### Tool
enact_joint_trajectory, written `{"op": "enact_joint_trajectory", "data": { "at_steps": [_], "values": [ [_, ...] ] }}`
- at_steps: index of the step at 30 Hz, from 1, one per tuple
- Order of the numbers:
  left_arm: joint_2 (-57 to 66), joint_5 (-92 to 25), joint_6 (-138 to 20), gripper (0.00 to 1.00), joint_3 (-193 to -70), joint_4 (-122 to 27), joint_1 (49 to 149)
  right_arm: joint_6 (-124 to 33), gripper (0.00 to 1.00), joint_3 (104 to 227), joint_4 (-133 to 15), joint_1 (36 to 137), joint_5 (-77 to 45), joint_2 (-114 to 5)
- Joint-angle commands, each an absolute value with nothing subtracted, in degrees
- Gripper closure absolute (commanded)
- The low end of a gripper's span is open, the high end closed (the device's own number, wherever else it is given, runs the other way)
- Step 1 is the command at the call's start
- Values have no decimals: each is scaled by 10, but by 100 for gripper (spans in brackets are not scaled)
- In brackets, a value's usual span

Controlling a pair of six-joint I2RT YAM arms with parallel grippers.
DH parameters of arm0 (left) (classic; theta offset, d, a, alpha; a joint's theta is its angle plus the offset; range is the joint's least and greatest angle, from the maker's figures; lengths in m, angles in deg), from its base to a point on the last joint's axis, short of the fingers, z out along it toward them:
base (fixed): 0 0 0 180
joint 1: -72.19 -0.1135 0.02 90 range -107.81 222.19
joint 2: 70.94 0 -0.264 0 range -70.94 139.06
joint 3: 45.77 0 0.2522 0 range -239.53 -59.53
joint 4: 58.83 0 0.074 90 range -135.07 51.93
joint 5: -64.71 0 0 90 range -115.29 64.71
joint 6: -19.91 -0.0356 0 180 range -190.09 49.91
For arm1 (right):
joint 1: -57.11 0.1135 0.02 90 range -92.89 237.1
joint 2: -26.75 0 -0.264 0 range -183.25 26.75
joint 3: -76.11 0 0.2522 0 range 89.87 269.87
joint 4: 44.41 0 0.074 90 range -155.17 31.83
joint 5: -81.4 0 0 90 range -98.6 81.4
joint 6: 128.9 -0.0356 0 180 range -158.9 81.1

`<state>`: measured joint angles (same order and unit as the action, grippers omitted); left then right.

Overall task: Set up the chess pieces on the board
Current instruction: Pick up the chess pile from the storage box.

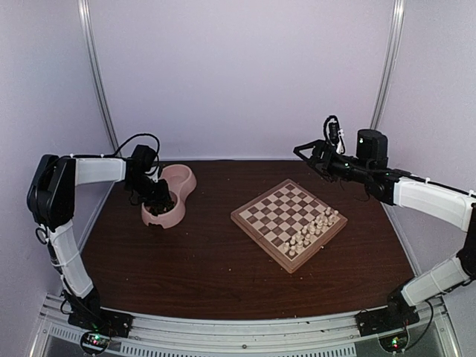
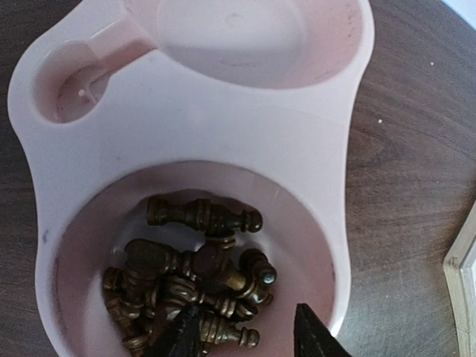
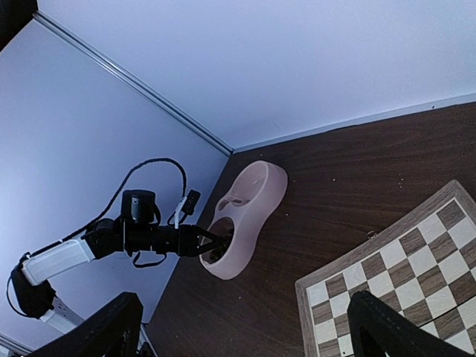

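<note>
The dark chess pieces [image 2: 201, 271] lie in a heap in the near cup of a pink double bowl [image 2: 223, 134]. My left gripper [image 2: 245, 338] reaches down into that cup, its two fingers apart. One finger [image 2: 178, 335] rests against the heap and the other finger [image 2: 316, 335] stands over the bare bowl floor; nothing is gripped. The board [image 1: 288, 223] lies at the table's middle right, and no dark pieces show on it. My right gripper [image 1: 301, 151] hangs high beyond the board's far corner, wide open and holding nothing; it also shows in the right wrist view [image 3: 245, 338].
Pale cream chessmen [image 1: 312, 230] stand in rows along the board's right side. The pink bowl [image 1: 181, 182] sits at the far left, close to the left wall. Its far cup [image 2: 253, 37] holds nothing. The board's corner [image 2: 465, 286] shows at the right of the left wrist view.
</note>
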<state>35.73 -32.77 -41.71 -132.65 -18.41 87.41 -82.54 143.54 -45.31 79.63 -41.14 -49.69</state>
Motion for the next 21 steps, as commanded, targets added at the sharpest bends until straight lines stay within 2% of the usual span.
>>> {"op": "enact_joint_trajectory", "data": {
  "at_steps": [1,4,6,15,21],
  "values": [
    [385,-300,-426,56,-1368,-145,881,-724,0,1475,-538,803,-414,-517],
    [389,-277,-432,55,-1372,-129,886,-700,9,1473,-545,810,-420,-518],
    [392,-273,-434,54,-1373,-125,886,-692,11,1469,-548,813,-412,-516],
    [449,-244,-397,53,-1417,-121,886,-680,12,1477,-547,819,-417,-520],
    [483,-226,-384,59,-1450,-113,886,-674,14,1484,-557,821,-417,-522]
  ]
}}
